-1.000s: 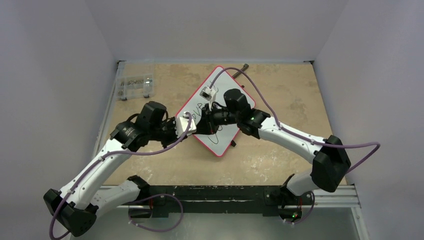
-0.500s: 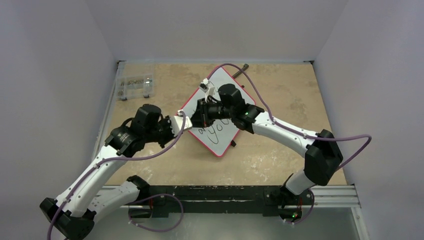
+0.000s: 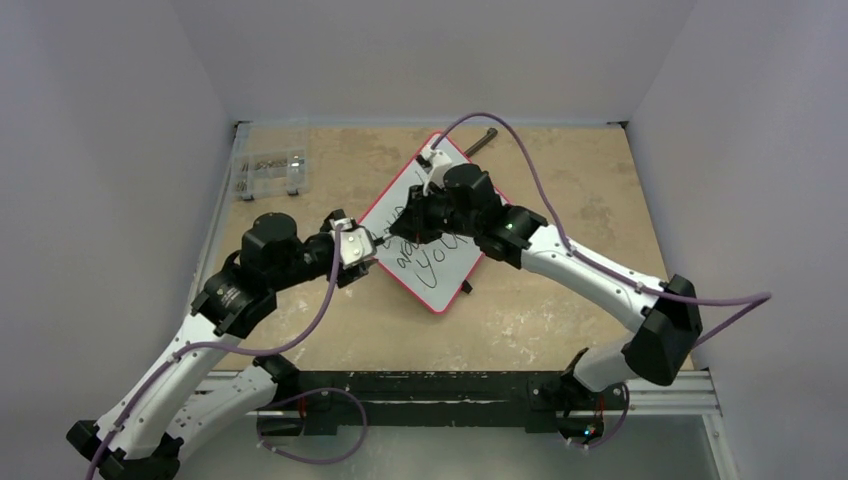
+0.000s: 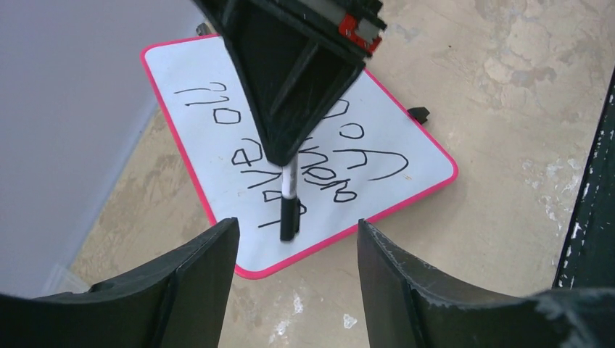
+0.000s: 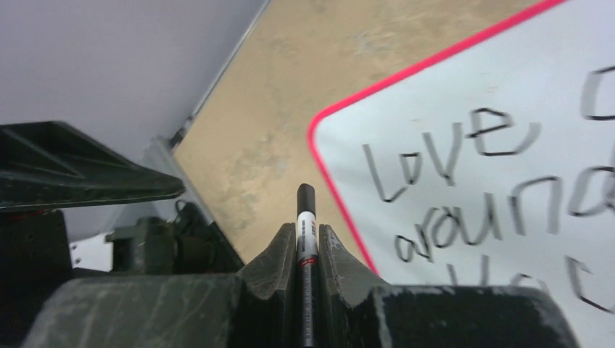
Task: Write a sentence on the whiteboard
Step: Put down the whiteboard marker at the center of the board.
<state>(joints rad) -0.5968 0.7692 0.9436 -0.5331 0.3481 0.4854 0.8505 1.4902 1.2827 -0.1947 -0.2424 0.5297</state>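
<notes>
Whiteboard [image 3: 447,287] sentence [image 5: 464,185] looks done; right tool [image 5: 306,230] clamps marker [image 5: 305,199], left tool [image 4: 294,228] agape & empty, so next prob. park marker on tabletop [image 3: 570,300].

The left arm [image 3: 175,355] and the right arm [image 3: 590,272] are built alike: glossy white tubular shells between bulky matte black joint housings, with small dark fastenings dotting the white. A thin purple cable [image 3: 322,300] trails along the left one, and a second purple cable [image 3: 490,114] loops above the right. Each wrist carries a small white camera block [image 3: 352,246]. A tiny green light [image 3: 508,226] glows on the right forearm housing (another green dot [image 3: 585,432] shows by its base).

The left pincer [image 4: 296,226] has broad, curved black plastic fingers [image 4: 196,283] with scuffed pale edges. The right pincer [image 5: 307,239] has dark wedge-shaped fingers [image 5: 275,254] and a small red mark [image 4: 353,30] on its body.
</notes>
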